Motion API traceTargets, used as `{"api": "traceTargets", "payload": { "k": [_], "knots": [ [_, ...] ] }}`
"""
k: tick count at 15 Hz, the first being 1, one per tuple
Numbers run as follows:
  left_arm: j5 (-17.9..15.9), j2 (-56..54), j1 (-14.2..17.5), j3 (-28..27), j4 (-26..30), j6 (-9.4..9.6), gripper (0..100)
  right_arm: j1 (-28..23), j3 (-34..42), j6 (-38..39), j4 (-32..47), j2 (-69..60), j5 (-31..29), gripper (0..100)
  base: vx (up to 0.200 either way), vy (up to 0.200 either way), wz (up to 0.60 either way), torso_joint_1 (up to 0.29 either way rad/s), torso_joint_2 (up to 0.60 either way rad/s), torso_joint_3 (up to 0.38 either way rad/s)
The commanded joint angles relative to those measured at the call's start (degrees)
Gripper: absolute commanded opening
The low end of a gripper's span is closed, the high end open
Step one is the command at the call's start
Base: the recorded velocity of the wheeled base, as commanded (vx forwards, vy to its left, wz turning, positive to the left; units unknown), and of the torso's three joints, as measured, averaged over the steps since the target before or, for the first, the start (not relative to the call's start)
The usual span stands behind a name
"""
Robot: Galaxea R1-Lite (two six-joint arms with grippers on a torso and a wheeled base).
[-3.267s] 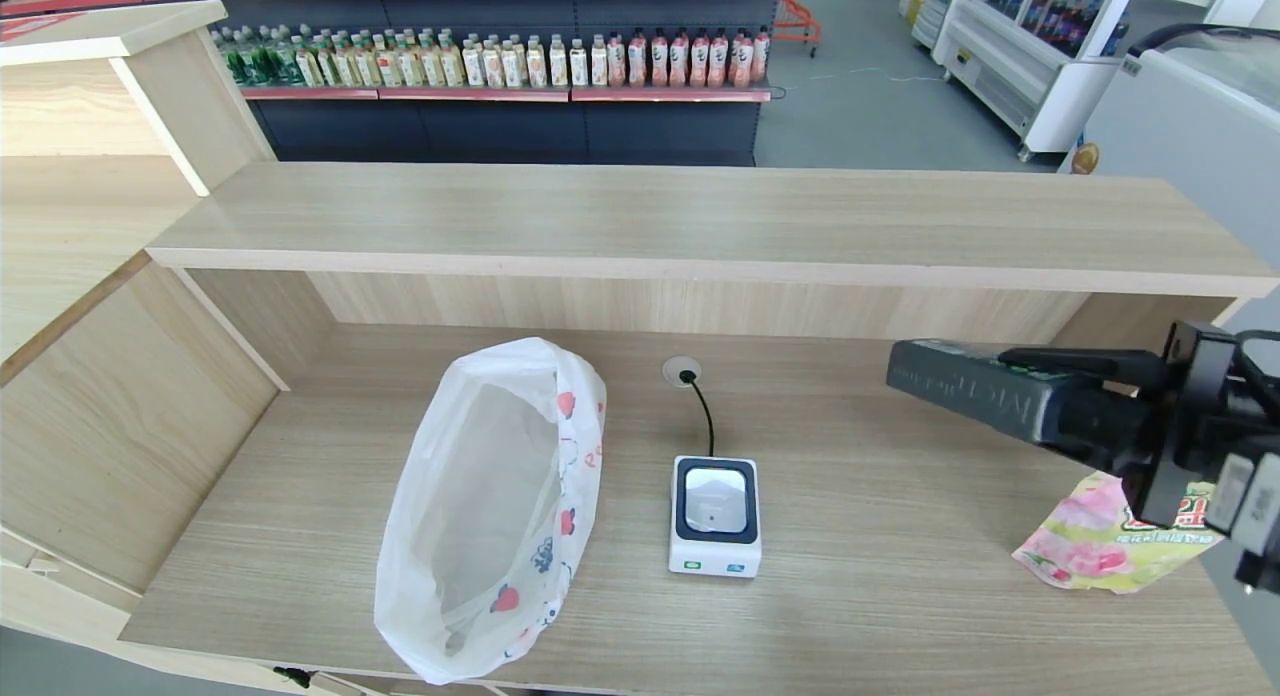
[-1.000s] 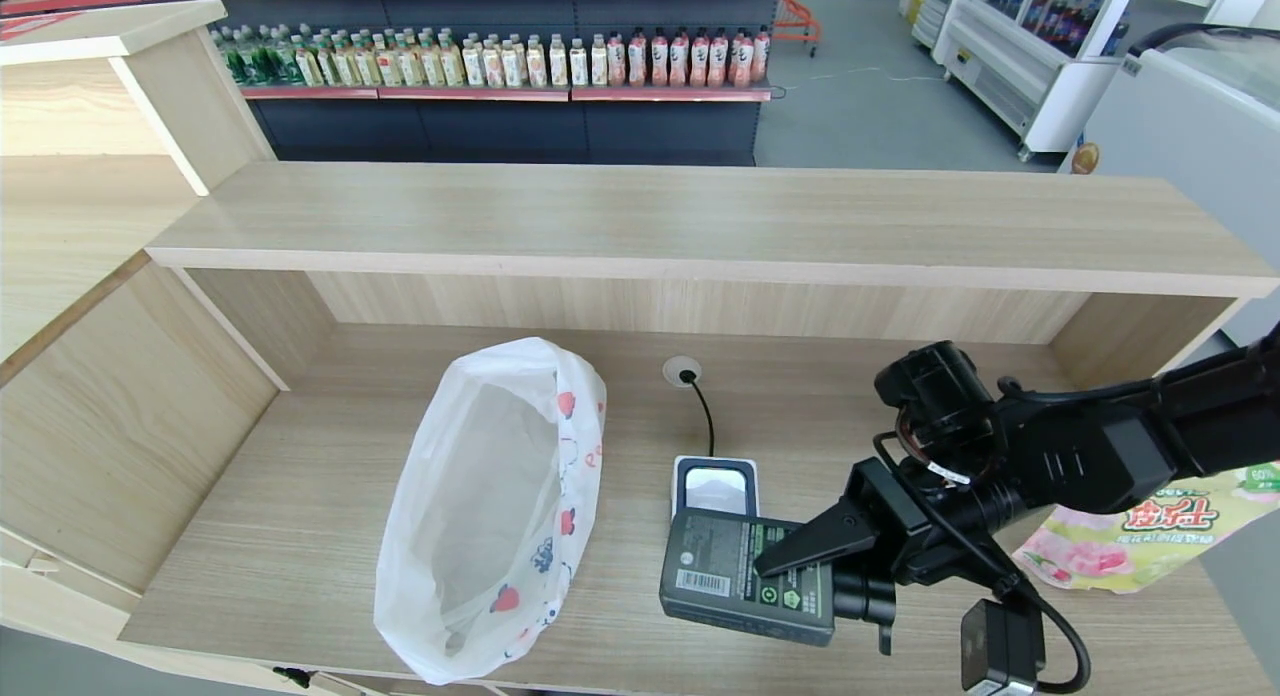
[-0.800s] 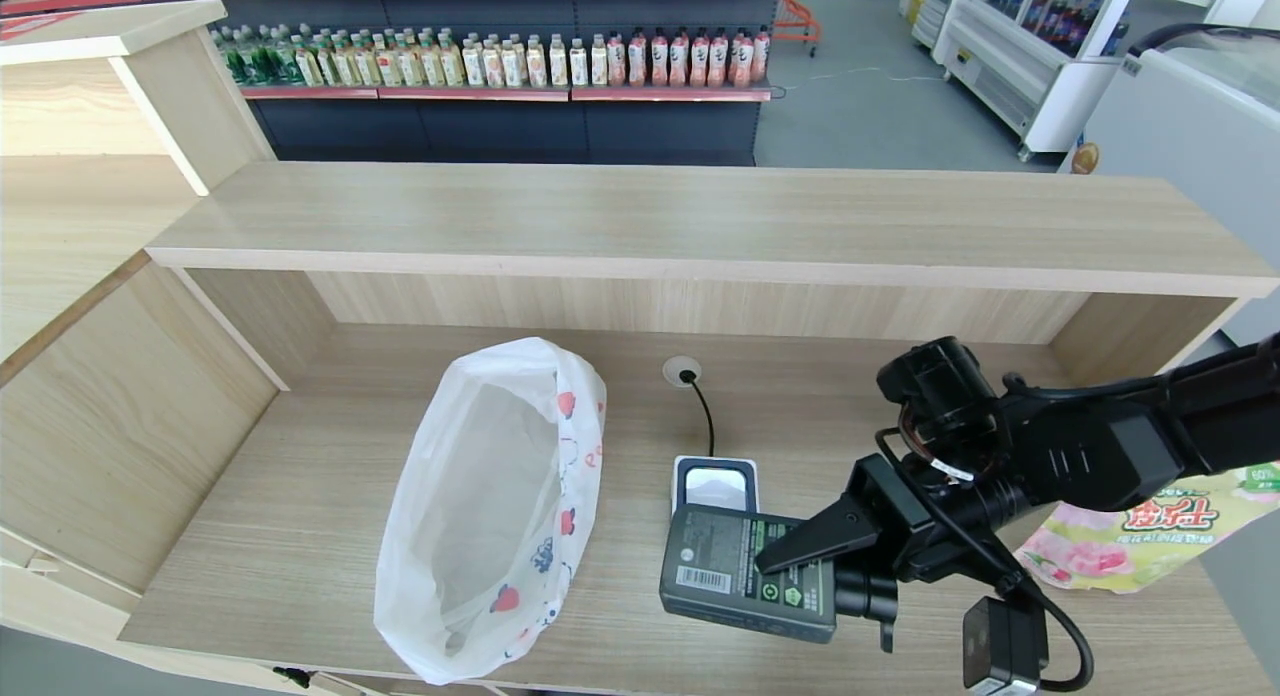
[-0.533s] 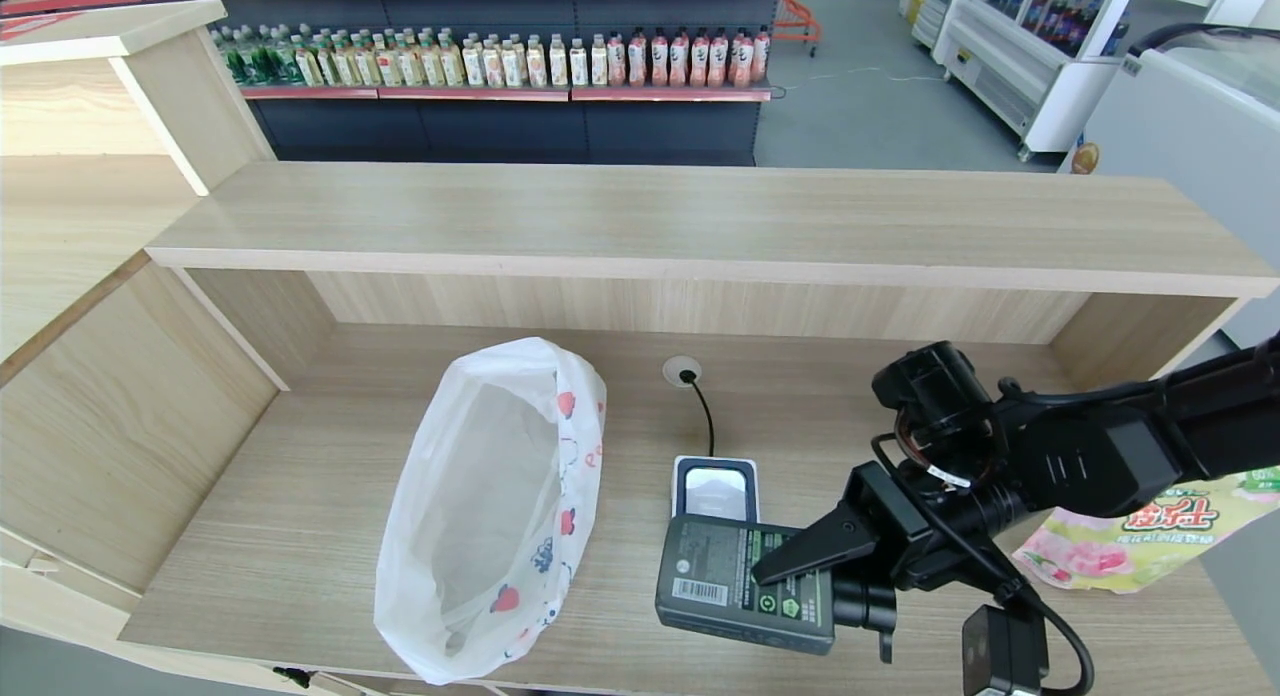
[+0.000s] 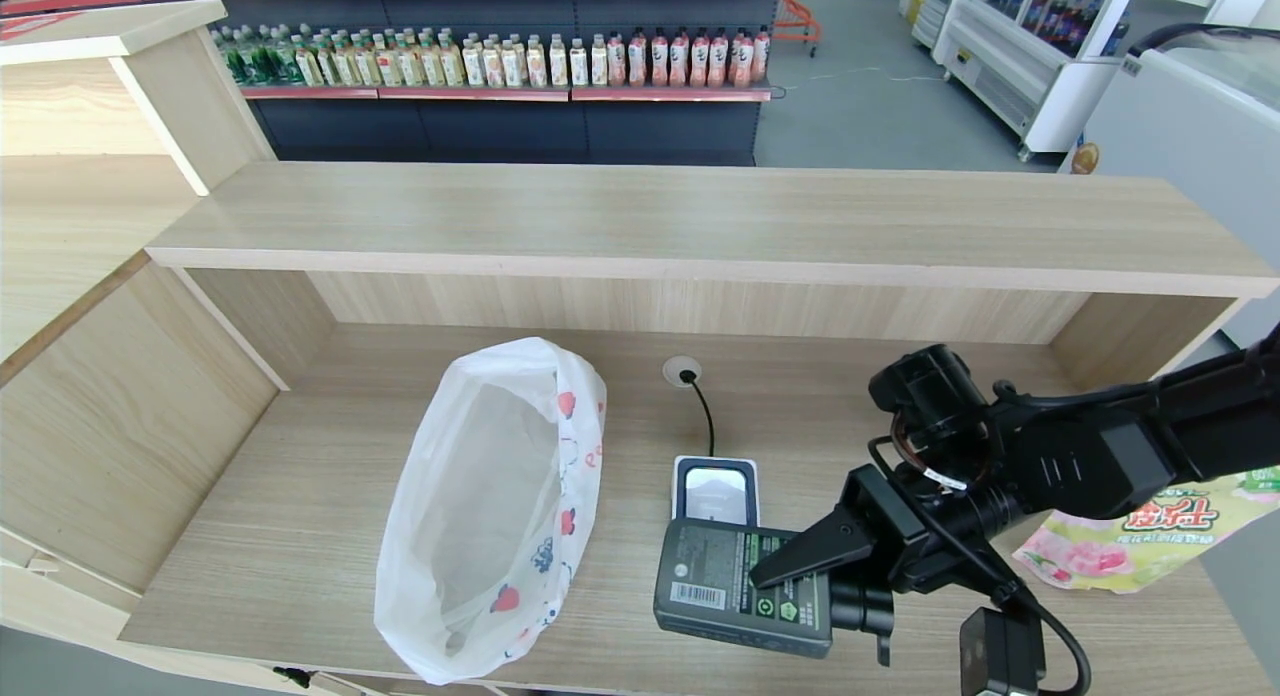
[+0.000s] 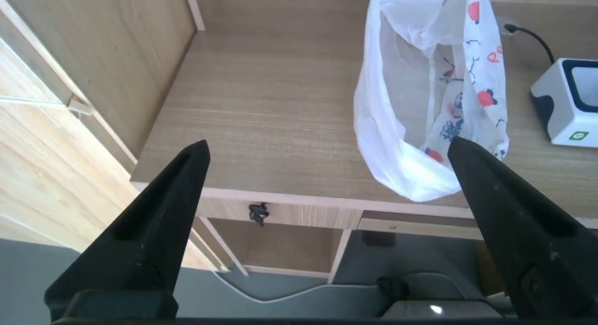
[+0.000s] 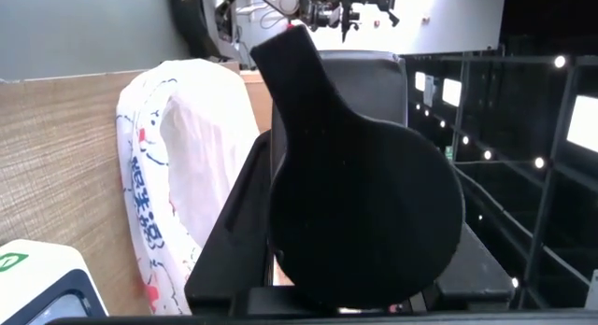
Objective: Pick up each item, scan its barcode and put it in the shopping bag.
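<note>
My right gripper (image 5: 792,576) is shut on a dark box (image 5: 705,576) and holds it flat just above the near end of the white scanner (image 5: 714,488). The box's barcode label (image 5: 697,595) faces up. In the right wrist view a black finger (image 7: 355,204) lies across the box, with the shopping bag (image 7: 187,157) beyond it. The white shopping bag (image 5: 490,506) with red prints lies open on the counter left of the scanner. My left gripper (image 6: 327,152) hangs open and empty off the counter's near edge, facing the bag (image 6: 430,101).
A pink and green pouch (image 5: 1130,536) lies at the counter's right end, partly under my right arm. The scanner's cable (image 5: 703,411) runs back to a hole in the counter (image 5: 300,536). A raised ledge (image 5: 700,226) walls the far side.
My right arm brought the box from high on the right down over the scanner. In the last second it edged slightly left and nearer.
</note>
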Motion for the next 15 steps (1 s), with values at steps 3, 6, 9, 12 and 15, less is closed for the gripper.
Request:
{"api": "traceTargets", "payload": {
  "k": [3, 6, 9, 12, 15],
  "knots": [
    [0.0, 0.0, 0.0, 0.0, 0.0, 0.02, 100, 0.0, -0.4, -4.6, 0.0, 1.4, -0.1, 0, 0.000, 0.000, 0.00, 0.000, 0.00, 0.000],
    [0.0, 0.0, 0.0, 0.0, 0.0, 0.02, 100, 0.0, -2.6, -4.6, 2.9, 3.0, -0.3, 0, 0.000, 0.000, 0.00, 0.000, 0.00, 0.000],
    [0.0, 0.0, 0.0, 0.0, 0.0, 0.02, 100, 0.1, -3.8, -4.6, 4.4, 3.6, -0.4, 0, 0.000, 0.000, 0.00, 0.000, 0.00, 0.000],
    [0.0, 0.0, 0.0, 0.0, 0.0, 0.02, 100, 0.1, -3.8, -4.6, 4.4, 3.9, -0.4, 0, 0.000, 0.000, 0.00, 0.000, 0.00, 0.000],
    [0.0, 0.0, 0.0, 0.0, 0.0, 0.02, 100, 0.0, -3.8, -4.6, 4.4, 3.8, -0.3, 0, 0.000, 0.000, 0.00, 0.000, 0.00, 0.000]
  ]
}}
